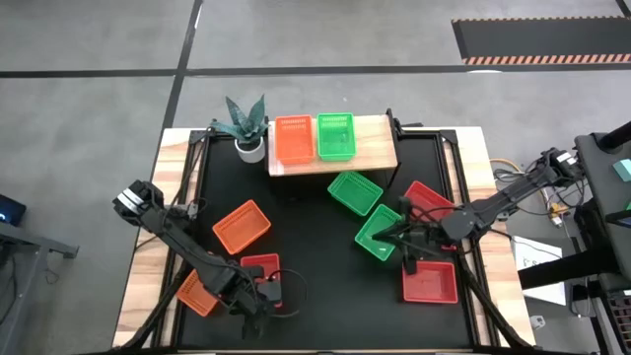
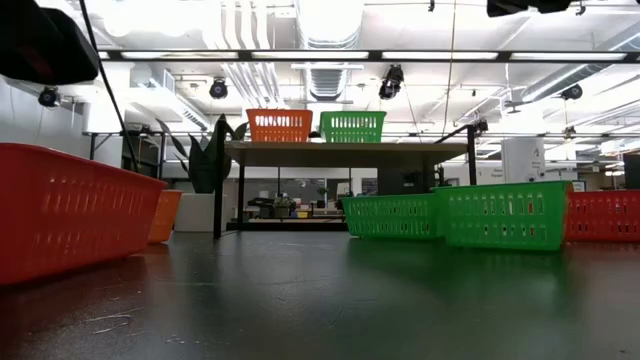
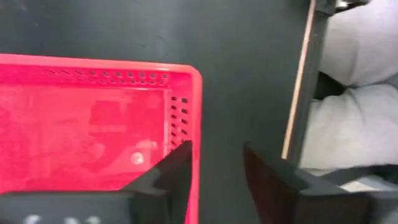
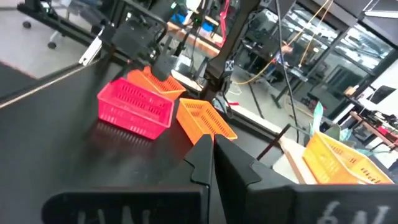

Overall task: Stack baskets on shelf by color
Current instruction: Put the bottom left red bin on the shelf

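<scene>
Shelf [image 1: 380, 148] at desk [image 1: 315, 222] far edge: one orange basket [image 1: 293, 139] and one green basket [image 1: 335, 136] on top, side by side, both empty. No readable writing.

Left gripper [image 1: 264, 296] near desk front edge, fingers spread astride red basket [image 3: 93, 124] wall, basket empty.

Right gripper [image 1: 394, 235] pressed together, over green basket [image 1: 380, 233] in front of shelf.

Bare desk between the two grippers.

A grey concrete floor [image 1: 89, 108] crossed by dark seams surrounds the black-topped desk [image 1: 315, 232], with a hazard-striped dark mat [image 1: 542, 39] beyond its far right corner. Overhead run white ducts [image 2: 330, 40] and long strip lights [image 2: 300, 55]; glass partitions [image 4: 323, 37] line the room.
</scene>
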{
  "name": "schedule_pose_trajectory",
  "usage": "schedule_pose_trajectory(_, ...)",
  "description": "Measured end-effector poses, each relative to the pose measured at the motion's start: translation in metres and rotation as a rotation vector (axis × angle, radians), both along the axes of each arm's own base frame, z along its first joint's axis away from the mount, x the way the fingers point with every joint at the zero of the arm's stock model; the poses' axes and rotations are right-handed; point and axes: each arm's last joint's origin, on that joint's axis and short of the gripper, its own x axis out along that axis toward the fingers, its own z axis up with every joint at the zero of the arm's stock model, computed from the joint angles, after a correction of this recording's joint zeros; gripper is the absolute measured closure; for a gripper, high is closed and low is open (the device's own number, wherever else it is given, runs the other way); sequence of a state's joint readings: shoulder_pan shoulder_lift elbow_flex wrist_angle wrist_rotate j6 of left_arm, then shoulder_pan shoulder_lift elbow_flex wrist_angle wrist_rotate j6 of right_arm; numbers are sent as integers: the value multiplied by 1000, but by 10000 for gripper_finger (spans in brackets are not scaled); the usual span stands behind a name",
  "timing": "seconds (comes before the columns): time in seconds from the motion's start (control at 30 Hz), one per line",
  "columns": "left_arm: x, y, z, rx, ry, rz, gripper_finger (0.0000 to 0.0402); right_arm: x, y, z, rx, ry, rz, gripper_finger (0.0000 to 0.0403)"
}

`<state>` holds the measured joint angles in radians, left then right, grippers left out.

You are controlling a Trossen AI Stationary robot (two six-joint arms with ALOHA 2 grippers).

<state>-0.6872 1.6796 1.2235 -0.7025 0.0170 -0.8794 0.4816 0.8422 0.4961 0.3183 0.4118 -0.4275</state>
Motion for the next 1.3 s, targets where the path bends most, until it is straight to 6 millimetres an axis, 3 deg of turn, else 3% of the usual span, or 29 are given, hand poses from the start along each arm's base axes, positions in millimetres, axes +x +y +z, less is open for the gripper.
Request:
schedule_pose_trajectory(0.17, 1, 0, -7, 34, 9, -19, 228, -8, -4, 2, 23, -27, 0, 394)
schedule_pose_trajectory(0.37, 4, -2, -27, 79, 64, -16, 239, -8, -4, 1, 15, -13, 0, 394)
schedule_pose_trajectory(0.53, 5, -3, -41, 108, 100, -18, 279, -8, -4, 0, 13, -9, 0, 394)
schedule_pose_trajectory(0.7, 5, -4, -41, 107, 100, -17, 371, -8, -4, 0, 13, -9, 0, 394)
schedule_pose_trajectory(0.77, 4, -3, -38, 107, 97, -2, 391, -8, -4, -1, 9, -2, 0, 394)
schedule_pose_trajectory(0.97, 9, -7, -19, 76, 69, 12, 400, -10, -5, -2, -4, 24, 0, 394)
schedule_pose_trajectory(1.3, 42, -6, 48, 69, -161, 49, 401, -20, -9, -7, -32, -60, 77, 394)
